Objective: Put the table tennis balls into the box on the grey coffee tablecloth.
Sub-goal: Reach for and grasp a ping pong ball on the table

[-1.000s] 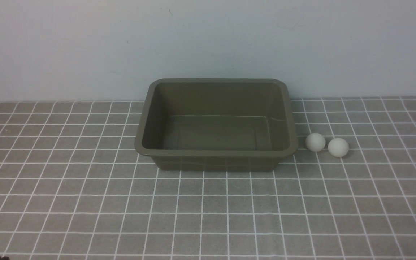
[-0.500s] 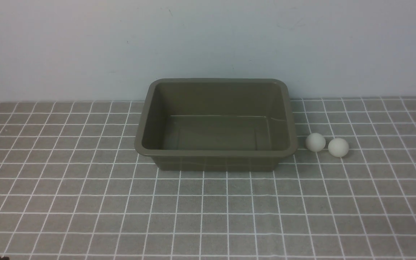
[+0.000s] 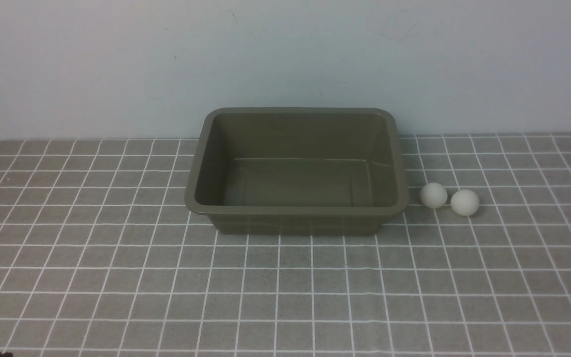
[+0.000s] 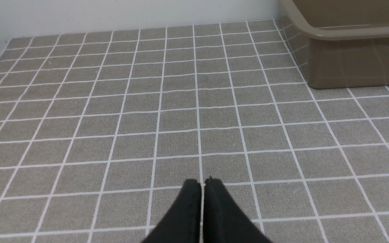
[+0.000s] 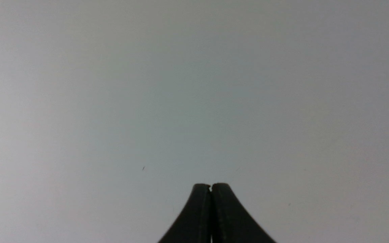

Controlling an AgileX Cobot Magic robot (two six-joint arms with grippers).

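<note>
The olive-brown box (image 3: pixel 201 163) stands empty near the back of the grey coffee tablecloth (image 3: pixel 117 277). Two white table tennis balls lie side by side just right of it, one (image 3: pixel 433 195) nearer the box, the other (image 3: pixel 464 202) touching or almost touching it. In the left wrist view my left gripper (image 4: pixel 203 182) is shut with nothing in it, low over the cloth, with a corner of the box (image 4: pixel 343 60) ahead and off to one side. My right gripper (image 5: pixel 210 185) is shut and empty, facing only plain wall; neither box nor balls show in that view.
A pale blue-grey wall (image 3: pixel 285 59) rises right behind the box. The checked cloth runs across the whole front view, ending at the wall. A small dark bit of my left arm (image 3: pixel 2 354) peeks in at the bottom left corner.
</note>
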